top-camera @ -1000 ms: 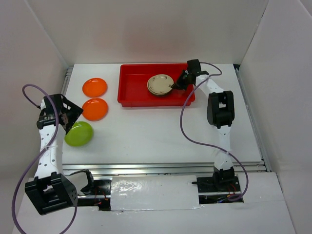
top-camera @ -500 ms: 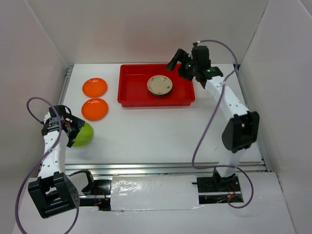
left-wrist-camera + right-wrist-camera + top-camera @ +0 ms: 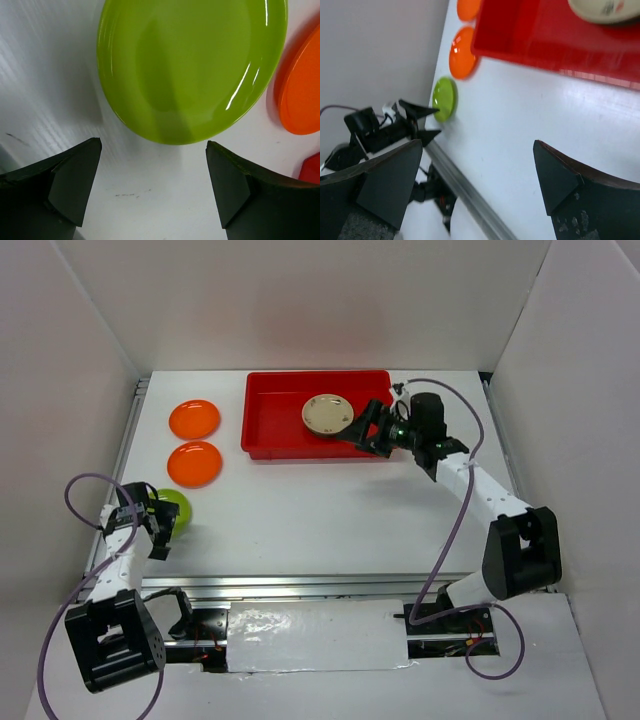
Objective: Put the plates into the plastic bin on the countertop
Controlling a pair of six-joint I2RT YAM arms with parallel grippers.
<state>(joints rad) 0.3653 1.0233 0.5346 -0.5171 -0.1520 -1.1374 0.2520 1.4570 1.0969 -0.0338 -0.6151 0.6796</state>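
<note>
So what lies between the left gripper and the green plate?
Only bare countertop separates left gripper from green plate, in the left wrist view.

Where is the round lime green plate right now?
The lime green plate lies at the white countertop's left side in the top view, just nearer than two orange plates, right ahead of the open left gripper.

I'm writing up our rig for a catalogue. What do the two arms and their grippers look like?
The left arm and the right arm share a build: white links, boxy black joint housings, a purple cable looping alongside each. The left gripper and the right gripper each carry two black, wedge-shaped fingers. No markings are legible.
</note>
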